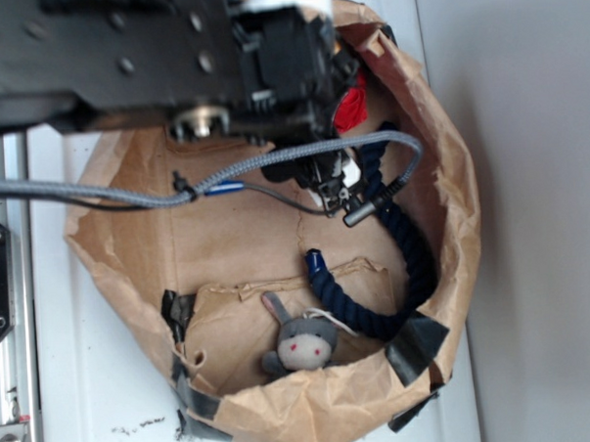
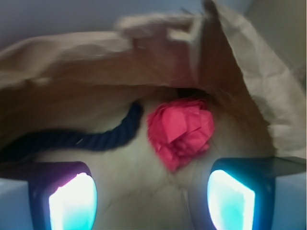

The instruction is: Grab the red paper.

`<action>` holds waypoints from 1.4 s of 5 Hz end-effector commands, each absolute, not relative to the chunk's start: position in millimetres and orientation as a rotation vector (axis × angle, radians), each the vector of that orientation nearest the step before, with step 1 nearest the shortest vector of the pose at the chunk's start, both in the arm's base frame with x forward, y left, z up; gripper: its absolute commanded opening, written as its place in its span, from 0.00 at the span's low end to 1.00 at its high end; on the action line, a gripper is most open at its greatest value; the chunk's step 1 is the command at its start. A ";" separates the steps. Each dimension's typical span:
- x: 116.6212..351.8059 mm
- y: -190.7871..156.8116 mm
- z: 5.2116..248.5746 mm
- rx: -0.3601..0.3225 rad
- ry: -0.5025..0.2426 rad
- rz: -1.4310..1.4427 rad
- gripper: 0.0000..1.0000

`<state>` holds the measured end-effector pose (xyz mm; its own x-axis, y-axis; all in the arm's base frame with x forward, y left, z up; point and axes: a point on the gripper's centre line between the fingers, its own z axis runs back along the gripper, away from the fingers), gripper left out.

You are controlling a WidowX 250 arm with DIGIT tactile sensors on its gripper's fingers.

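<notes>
The red paper (image 2: 181,132) lies on the floor of the brown paper bag (image 2: 249,72), close to its wall. A dark blue rope (image 2: 86,139) ends just beside it. The gripper (image 2: 151,196) is spread wide and holds nothing. It should go forward, paper between both fingers (image 2: 72,201), missing the rope, then squeeze.

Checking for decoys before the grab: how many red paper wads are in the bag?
1. The red paper lies against the brown paper bag wall beside the dark blue rope; the arm hides part of the bag, so others might be covered.
</notes>
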<state>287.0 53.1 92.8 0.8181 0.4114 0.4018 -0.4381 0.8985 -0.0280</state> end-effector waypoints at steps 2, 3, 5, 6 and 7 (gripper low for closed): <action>328.3 59.3 68.0 0.086 -0.502 0.507 1.00; 337.1 69.2 59.4 0.108 -0.460 0.517 1.00; 322.5 72.0 73.1 0.073 -0.455 0.505 1.00; 307.7 70.0 84.9 0.042 -0.466 0.485 1.00; 295.7 65.6 90.7 0.034 -0.483 0.473 1.00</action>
